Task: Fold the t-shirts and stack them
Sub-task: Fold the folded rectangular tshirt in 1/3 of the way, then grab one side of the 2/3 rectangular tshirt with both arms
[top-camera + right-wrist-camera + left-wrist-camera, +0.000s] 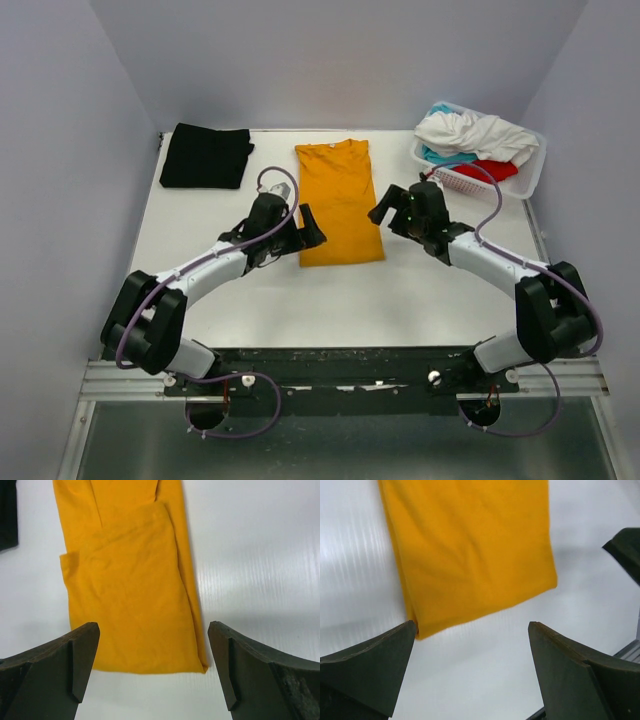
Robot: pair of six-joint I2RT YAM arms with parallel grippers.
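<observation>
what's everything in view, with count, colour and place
table: 1, white, under everything
basket: 1, white lattice, far right corner
mustard-orange t-shirt: 1, orange, folded, table centre
black t-shirt: 1, black, folded, far left corner
white t-shirt: 1, white, crumpled atop basket
teal t-shirt: 1, teal, in basket under white
red t-shirt: 1, red, in basket
left gripper: 1, dark, open, left of mustard-orange t-shirt
right gripper: 1, dark, open, right of mustard-orange t-shirt
</observation>
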